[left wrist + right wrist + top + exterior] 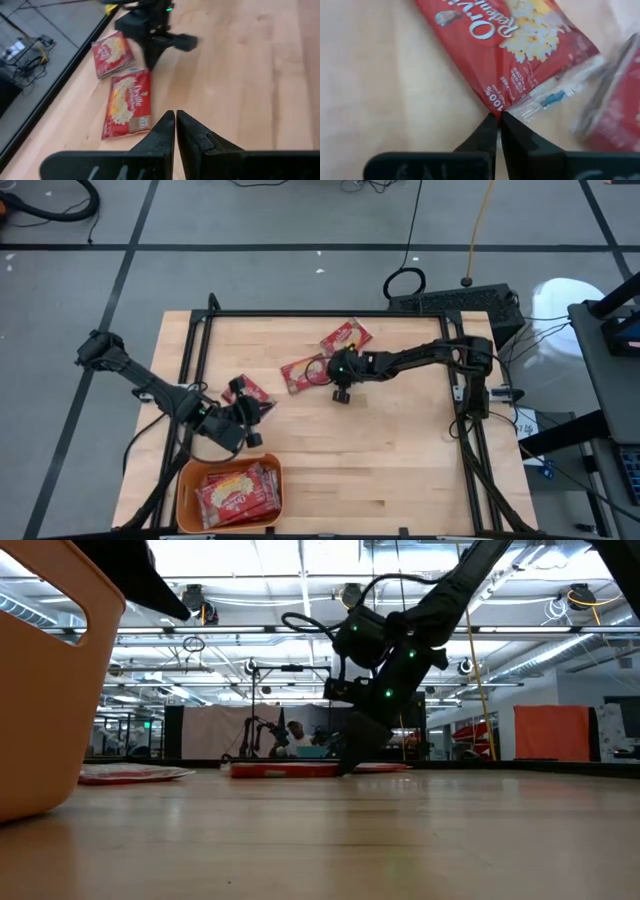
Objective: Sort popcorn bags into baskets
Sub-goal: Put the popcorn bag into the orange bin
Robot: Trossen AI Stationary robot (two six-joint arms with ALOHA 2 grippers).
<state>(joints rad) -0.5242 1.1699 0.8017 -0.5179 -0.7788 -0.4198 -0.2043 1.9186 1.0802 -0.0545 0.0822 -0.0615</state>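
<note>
Red popcorn bag [520, 45] flat on wood table [400, 450], right pincer [499, 122] pinched shut on its corner (left pincer [175, 131] closed, empty).

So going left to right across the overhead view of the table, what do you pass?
Orange basket → left gripper → right gripper → popcorn bag near the far edge.

Bright, even overhead light; soft shadows; right wrist view blurred at its edge.
</note>
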